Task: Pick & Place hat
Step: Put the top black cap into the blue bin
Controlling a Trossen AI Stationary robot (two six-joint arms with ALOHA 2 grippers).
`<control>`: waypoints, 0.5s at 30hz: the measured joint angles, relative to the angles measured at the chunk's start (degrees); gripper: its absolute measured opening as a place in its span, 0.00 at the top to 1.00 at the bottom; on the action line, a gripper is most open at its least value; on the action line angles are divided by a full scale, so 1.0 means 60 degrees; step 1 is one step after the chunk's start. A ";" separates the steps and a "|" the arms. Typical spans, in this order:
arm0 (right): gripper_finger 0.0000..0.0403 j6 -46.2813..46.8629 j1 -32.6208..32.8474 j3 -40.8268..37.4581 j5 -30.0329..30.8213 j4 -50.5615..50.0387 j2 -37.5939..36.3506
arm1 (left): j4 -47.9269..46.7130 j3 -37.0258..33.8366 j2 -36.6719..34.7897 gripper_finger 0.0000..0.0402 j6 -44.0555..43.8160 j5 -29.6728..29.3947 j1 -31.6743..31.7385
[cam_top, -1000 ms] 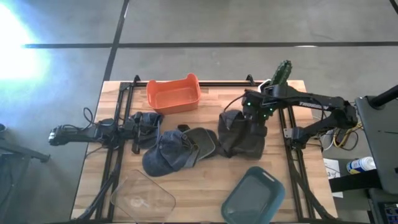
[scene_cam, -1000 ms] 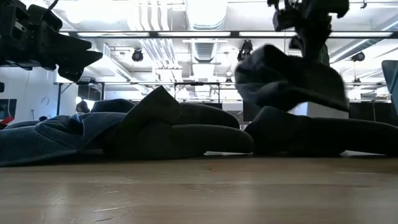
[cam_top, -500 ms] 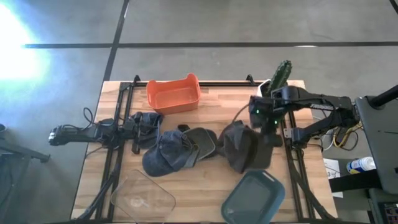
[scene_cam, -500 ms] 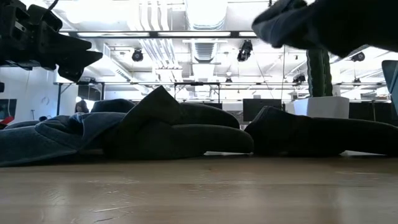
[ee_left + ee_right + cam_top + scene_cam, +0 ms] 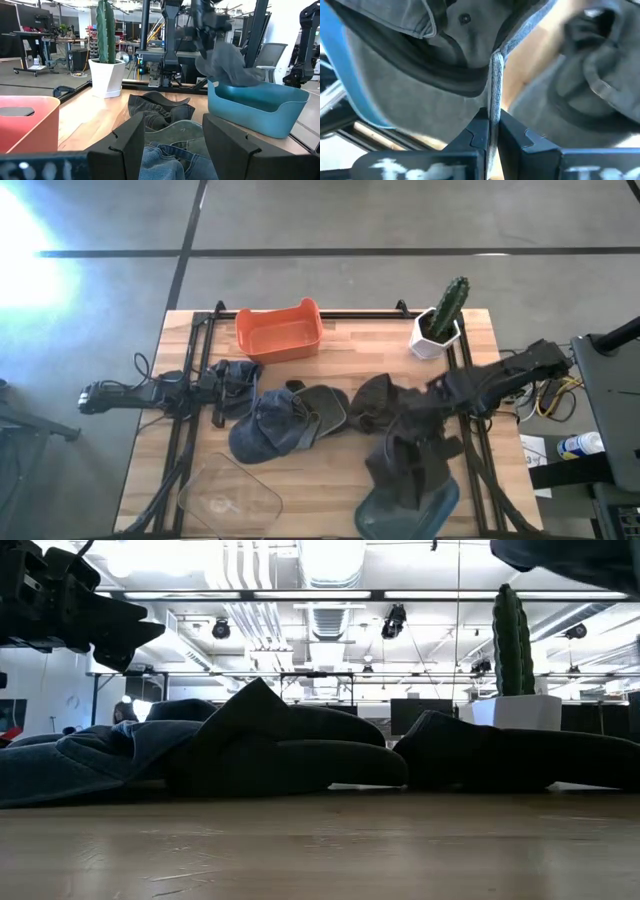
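High view is showing the right gripper carrying a dark grey hat that is hanging over the far edge of the blue bin at the table's front right; the cloth is drooping in loose folds, so it looks light, soft and floppy, best pinched by a hem or brim edge, not the crown. At least 3 more hats are lying in a heap mid-table, with an orange bin, a potted cactus and a clear tray around them, none seeming to block the drop. The left gripper is waiting at the left side beside the heap. Low view is showing only a dark corner at the top right, probably the hat, well above the wooden table, with the heap lying flat and the cactus behind. Left wrist view is looking past its own spread fingers at the hat dangling into the blue bin, the fabric touching or just above its rim; I cannot tell which. Right wrist view is showing the fingers squeezed tight on a thin fold of the hat, with the bin wall beneath; such a narrow pinch on soft cloth could slip.
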 joint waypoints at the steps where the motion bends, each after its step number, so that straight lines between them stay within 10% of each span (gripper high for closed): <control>1: 0.95 -0.0002 0.0240 -0.0098 -0.0013 0.0257 0.0121 | 0.0000 0.0004 -0.0004 0.52 -0.0001 0.0000 0.0000; 15: 0.95 0.1208 0.1277 0.0210 0.1086 0.0903 0.1149 | -0.0002 0.0002 -0.0002 0.52 0.0001 -0.0002 0.0000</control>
